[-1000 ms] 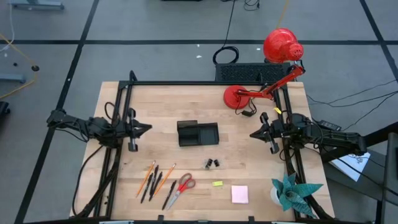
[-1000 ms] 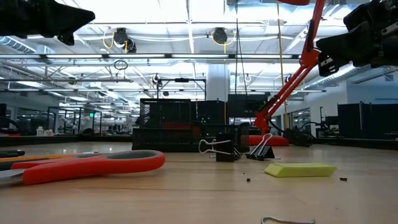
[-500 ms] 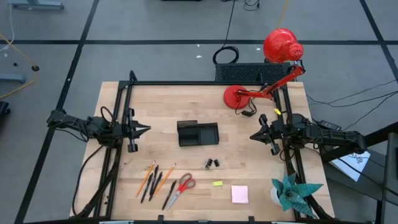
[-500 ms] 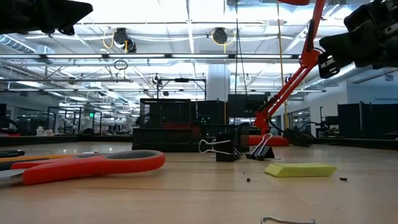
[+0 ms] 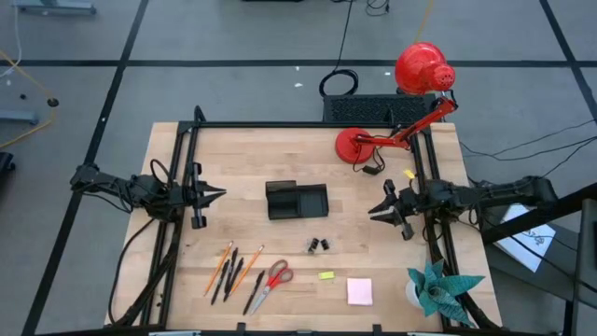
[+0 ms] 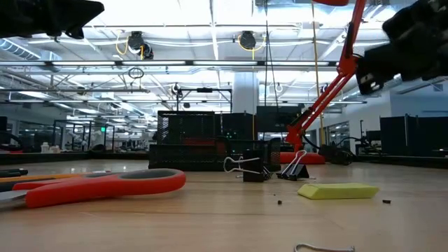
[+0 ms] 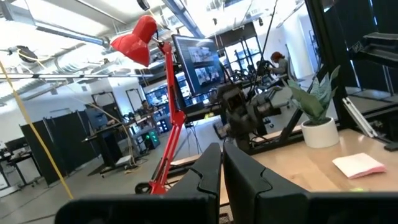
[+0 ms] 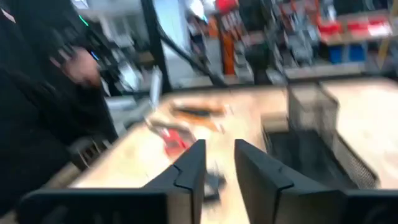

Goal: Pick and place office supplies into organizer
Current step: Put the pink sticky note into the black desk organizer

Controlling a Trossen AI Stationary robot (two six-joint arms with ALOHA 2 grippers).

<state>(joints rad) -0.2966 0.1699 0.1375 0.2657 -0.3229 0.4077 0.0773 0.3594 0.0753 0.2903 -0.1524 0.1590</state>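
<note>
Right of the organizer, right gripper fingers slightly apart, empty.

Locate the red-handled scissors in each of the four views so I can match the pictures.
High view: the scissors lie near the table's front edge, right of the pencils.
Low view: their red handle lies large in the left foreground.
Left wrist view: not in it.
Right wrist view: a blurred red shape beyond the gripper is probably them.
Shared landmark: the red desk lamp shows in the high, low and left wrist views.
</note>
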